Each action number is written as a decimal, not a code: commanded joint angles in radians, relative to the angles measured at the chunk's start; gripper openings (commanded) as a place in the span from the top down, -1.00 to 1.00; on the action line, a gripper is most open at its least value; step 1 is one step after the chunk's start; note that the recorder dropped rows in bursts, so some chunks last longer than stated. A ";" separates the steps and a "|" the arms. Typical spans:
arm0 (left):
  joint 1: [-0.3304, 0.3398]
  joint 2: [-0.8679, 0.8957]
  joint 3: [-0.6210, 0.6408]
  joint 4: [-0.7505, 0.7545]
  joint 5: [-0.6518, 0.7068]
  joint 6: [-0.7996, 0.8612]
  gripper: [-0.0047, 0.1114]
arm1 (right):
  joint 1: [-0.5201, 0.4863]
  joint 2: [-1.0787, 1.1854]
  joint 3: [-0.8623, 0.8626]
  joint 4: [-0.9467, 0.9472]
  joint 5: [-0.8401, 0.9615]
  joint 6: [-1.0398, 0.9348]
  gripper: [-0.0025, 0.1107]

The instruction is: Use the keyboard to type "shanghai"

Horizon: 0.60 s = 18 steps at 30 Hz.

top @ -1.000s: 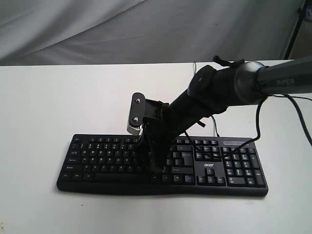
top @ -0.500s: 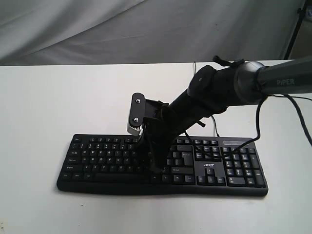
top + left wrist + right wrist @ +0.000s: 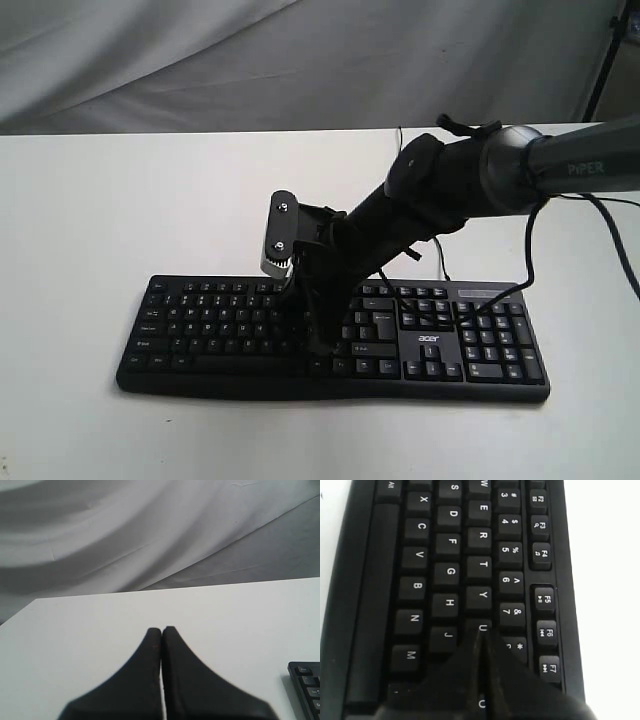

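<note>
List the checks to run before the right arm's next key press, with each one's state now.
1. The right gripper shut to one point: ok.
2. Tip on a wanted key: cannot tell; in the right wrist view it lines up with the U key, height unclear.
3. The keyboard flat on the table: ok.
4. The left gripper off the keys: ok, shut over bare table.
5. Letters typed so far: cannot tell, no screen in view.

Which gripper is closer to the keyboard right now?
Right. The right gripper is over the keyboard, near the U key; the left gripper is over the table, off the keyboard's end.
</note>
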 commanded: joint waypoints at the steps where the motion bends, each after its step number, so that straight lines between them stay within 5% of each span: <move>1: -0.004 0.003 0.005 -0.001 -0.004 -0.003 0.91 | -0.005 0.020 0.004 -0.007 -0.012 -0.010 0.96; 18: -0.004 0.003 0.005 -0.001 -0.004 -0.003 0.91 | -0.005 -0.044 0.004 0.025 0.014 -0.014 0.96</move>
